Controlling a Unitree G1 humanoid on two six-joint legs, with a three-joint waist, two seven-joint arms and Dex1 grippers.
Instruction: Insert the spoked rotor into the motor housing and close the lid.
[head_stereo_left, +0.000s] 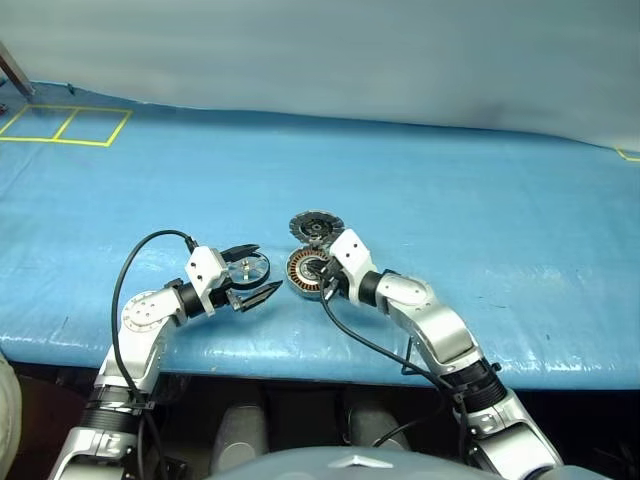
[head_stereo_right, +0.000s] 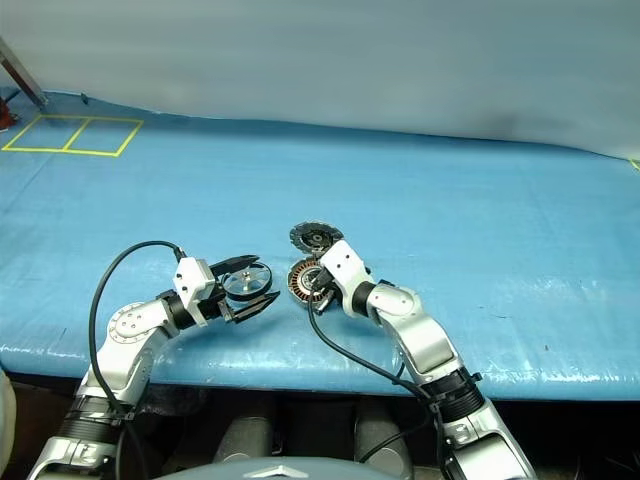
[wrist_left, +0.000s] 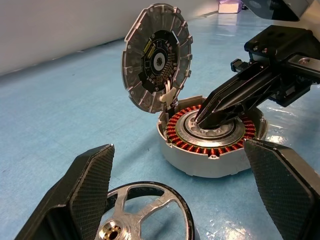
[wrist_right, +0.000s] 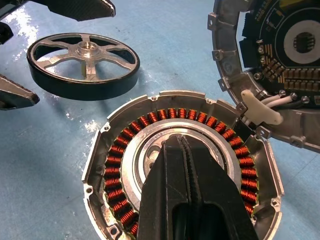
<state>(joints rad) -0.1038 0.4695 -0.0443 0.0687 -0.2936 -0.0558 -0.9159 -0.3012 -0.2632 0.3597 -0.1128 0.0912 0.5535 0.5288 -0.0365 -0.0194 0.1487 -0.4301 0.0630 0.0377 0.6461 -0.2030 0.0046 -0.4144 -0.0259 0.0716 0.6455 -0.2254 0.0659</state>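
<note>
Insertion step not yet begun: right gripper (wrist_right: 182, 145), fingers pressed together and empty, is pinning the silver copper-wound motor housing (wrist_right: 115, 165) at mid-frame, its segmented silver lid (wrist_left: 157, 57) propped open, while left gripper (head_stereo_left: 250, 272), fingers spread wide, is straddling the black-rimmed spoked rotor (wrist_right: 83, 62) left of it, needing to close and lift.

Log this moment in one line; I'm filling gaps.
left pincer: open, around rotor | right pincer: shut, on housing hub | lid: open

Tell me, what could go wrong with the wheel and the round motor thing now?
1. The shut right pincer rests in the motor housing, blocking the spoked rotor.
2. It might scratch the copper windings.
3. The lid stands tilted open and could drop onto it.
</note>
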